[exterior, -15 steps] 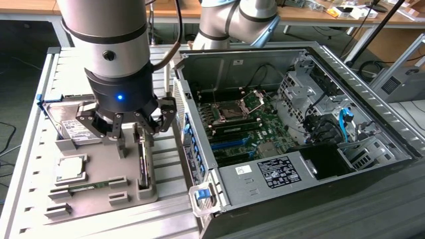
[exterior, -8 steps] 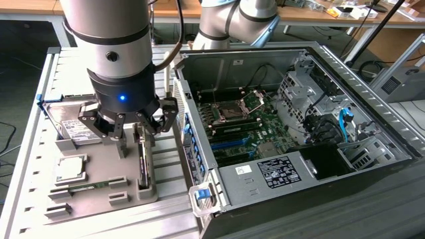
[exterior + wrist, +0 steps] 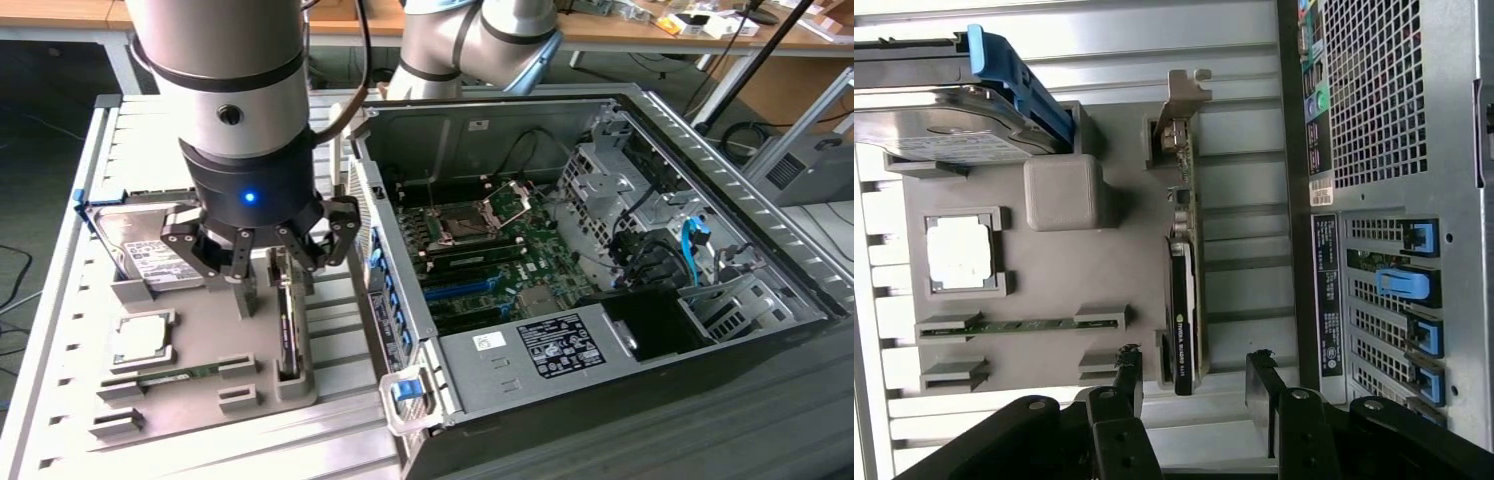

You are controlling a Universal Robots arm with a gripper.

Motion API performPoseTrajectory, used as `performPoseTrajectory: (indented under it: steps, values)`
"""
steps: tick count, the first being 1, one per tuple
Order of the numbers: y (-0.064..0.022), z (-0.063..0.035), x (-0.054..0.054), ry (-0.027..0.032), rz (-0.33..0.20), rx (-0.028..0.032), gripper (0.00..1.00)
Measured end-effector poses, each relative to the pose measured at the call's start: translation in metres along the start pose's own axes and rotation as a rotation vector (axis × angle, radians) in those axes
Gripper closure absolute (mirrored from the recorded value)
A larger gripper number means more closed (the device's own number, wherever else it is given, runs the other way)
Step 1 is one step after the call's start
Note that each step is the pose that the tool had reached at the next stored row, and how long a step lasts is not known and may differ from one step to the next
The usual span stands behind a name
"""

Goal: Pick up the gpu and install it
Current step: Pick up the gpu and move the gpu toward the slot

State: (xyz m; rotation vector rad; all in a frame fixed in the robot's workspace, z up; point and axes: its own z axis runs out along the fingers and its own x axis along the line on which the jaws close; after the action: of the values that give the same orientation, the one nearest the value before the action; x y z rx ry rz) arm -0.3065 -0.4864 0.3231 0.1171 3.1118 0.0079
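Observation:
The gpu [image 3: 287, 325] is a thin dark card standing on edge in a slot of the grey fixture [image 3: 200, 315], on the side nearest the computer case. In the wrist view the gpu [image 3: 1182, 280] shows its silver-grey bracket at the end far from the fingers. My gripper [image 3: 267, 285] hangs just over the card with its jaws open. Seen from the wrist, the gripper [image 3: 1194, 375] straddles the card's near end. One black finger [image 3: 1126, 375] stands on each side, apart from the card. Nothing is held.
On the fixture [image 3: 1114, 260] also rest a silver hard drive [image 3: 147, 250] with a blue bracket, a square processor [image 3: 140, 340] and a green memory stick [image 3: 180, 375]. The open computer case [image 3: 601, 330] lies at the exterior view's right, motherboard [image 3: 494, 250] exposed, with blue slot latches [image 3: 1414, 290] on its rear wall.

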Motion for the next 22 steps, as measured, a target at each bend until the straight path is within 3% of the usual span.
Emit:
performPoseTrajectory:
  steps: [22]
  values:
    - [0.0006, 0.0028, -0.0073, 0.0, 0.0, -0.0001, 0.46]
